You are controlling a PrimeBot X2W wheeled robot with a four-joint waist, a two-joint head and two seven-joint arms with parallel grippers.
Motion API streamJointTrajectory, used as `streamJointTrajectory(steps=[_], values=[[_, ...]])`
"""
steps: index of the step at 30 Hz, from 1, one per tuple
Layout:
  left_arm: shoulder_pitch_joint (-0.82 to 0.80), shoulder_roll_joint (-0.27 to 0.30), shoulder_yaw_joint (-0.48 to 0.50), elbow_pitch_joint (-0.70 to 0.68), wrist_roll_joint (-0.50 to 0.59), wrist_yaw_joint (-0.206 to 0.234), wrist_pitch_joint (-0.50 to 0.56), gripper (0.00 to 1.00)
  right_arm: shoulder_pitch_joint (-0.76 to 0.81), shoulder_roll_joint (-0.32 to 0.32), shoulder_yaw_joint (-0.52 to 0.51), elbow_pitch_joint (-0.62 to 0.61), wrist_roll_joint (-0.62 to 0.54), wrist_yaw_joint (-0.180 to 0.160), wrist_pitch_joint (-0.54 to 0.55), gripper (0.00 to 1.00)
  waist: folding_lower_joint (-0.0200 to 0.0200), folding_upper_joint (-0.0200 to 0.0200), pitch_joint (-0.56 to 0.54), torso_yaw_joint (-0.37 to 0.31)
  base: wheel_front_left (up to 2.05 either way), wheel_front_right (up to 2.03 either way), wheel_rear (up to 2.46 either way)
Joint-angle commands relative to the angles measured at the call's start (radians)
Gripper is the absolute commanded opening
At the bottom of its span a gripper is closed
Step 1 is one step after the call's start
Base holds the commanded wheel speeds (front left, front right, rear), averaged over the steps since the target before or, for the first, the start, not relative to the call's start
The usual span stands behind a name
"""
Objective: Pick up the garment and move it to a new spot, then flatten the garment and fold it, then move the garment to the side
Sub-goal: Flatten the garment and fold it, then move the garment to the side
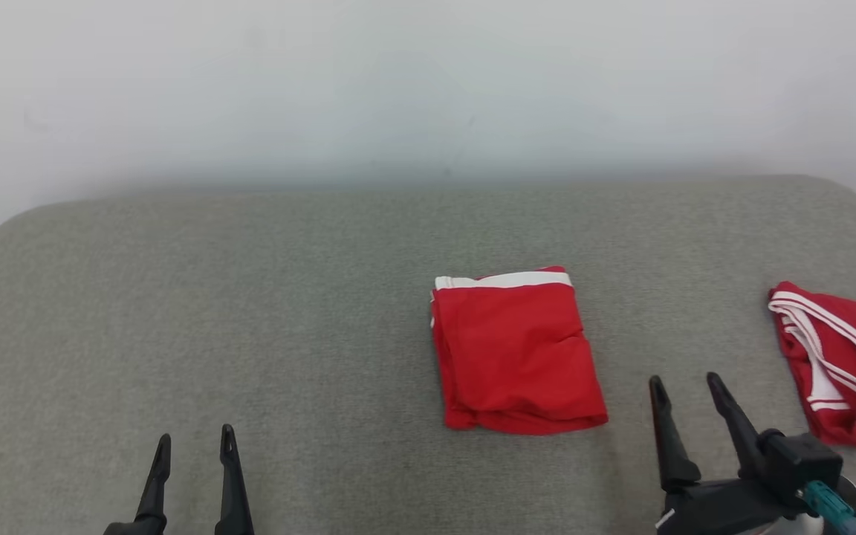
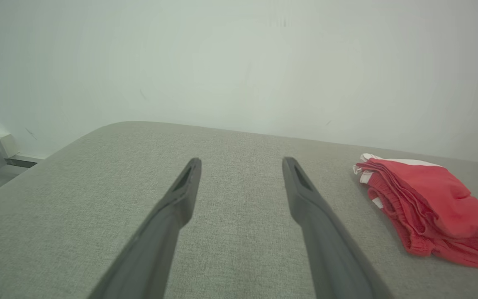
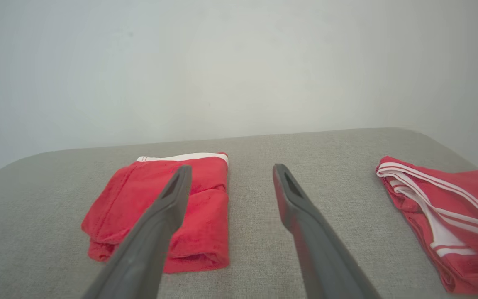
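A red garment (image 1: pixel 516 351) with a white band along its far edge lies folded into a neat rectangle on the grey padded surface (image 1: pixel 287 312), right of centre. It also lies at the right in the left wrist view (image 2: pixel 425 207) and behind the left finger in the right wrist view (image 3: pixel 168 207). My right gripper (image 1: pixel 684 386) stands open just right of the garment's near corner, apart from it and holding nothing. My left gripper (image 1: pixel 196 444) is open at the lower left, well away from the garment, its fingers (image 2: pixel 181 195) empty.
A second red garment with white stripes (image 1: pixel 840 360) lies folded at the right edge of the surface, also in the right wrist view (image 3: pixel 446 216). A pale wall (image 1: pixel 428 89) rises behind the surface. The surface's rounded far corners drop away at left and right.
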Motion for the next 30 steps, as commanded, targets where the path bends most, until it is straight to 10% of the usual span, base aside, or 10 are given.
streamJointTrajectory(steps=[1, 30], values=[[0.016, -0.001, 0.008, -0.002, 0.015, -0.004, -0.003, 1.0, 0.02, 0.005, -0.022, -0.003, -0.009, -0.002, -0.021, 1.0, 0.0001, 0.0, -0.019, -0.036, 0.0, 0.0, 0.0], [0.061, -0.001, 0.094, 0.058, 0.067, -0.05, -0.003, 1.0, 0.048, -0.04, -0.032, 0.094, -0.007, -0.002, -0.091, 1.0, 0.0001, 0.0, -0.037, -0.062, 0.0, 0.0, 0.0]])
